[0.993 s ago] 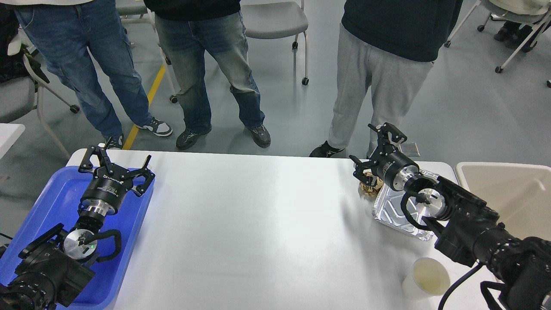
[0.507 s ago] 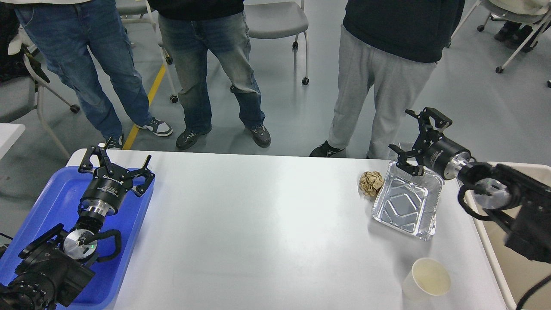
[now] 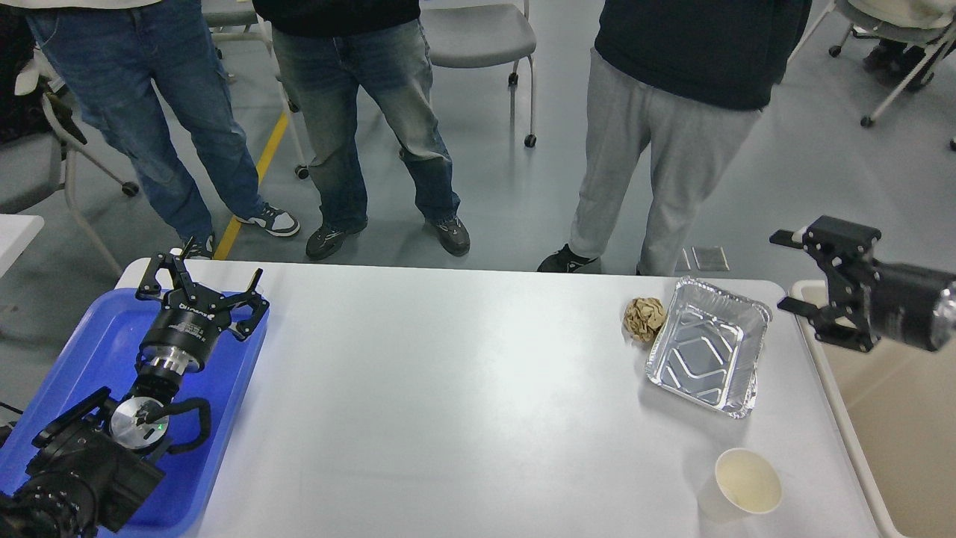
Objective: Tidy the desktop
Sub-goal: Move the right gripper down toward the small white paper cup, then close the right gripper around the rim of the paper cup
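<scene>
The white desktop (image 3: 448, 396) fills the middle of the head view. On its right part lie a crumpled brown paper ball (image 3: 644, 317), an empty foil tray (image 3: 708, 345) beside it, and a white paper cup (image 3: 743, 482) near the front edge. My left gripper (image 3: 200, 280) is open and empty above the blue tray (image 3: 82, 351) at the left. My right gripper (image 3: 793, 273) is open and empty, off the desktop's right edge above the beige bin (image 3: 896, 418).
Three people stand close behind the desktop's far edge: jeans (image 3: 149, 112), jeans (image 3: 366, 112), grey trousers (image 3: 657, 157). Wheeled chairs (image 3: 478, 37) stand behind them. A second white table corner (image 3: 15, 232) shows at far left.
My right arm has swung right and back, from over the foil tray and paper ball to beyond the desktop's right edge above the bin. The left arm has not moved.
</scene>
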